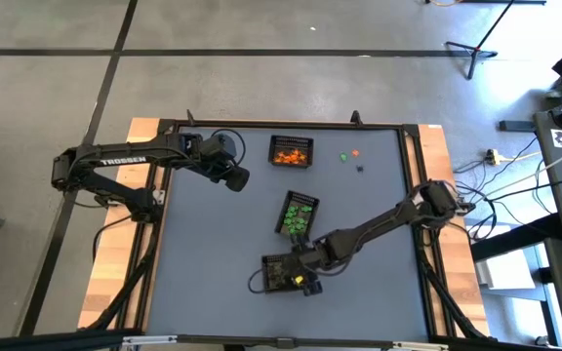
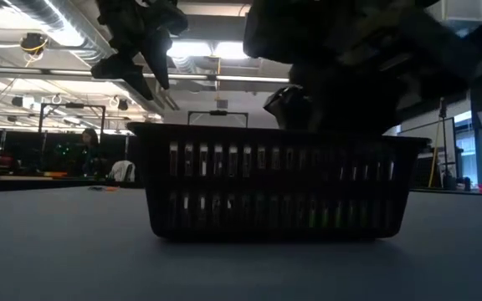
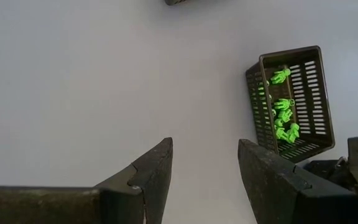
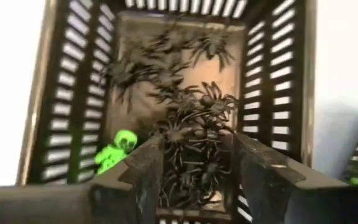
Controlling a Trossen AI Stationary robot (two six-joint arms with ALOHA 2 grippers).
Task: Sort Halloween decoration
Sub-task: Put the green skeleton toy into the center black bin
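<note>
Right pincer (image 4: 194, 168), fingers apart, hangs inside the basket (image 4: 61, 124) over what look like black spiders (image 4: 191, 106).

Robotics lab (exposed ceiling ducts (image 2: 48, 21), floor cables (image 1: 515, 161)).

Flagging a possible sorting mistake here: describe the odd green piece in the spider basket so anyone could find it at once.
Start at the gray table and find the black basket nearest its front edge, under the right pincer. It is filled with black spiders. Against one slotted side wall lies a single green trinket, the only bright green thing among all the black.
</note>
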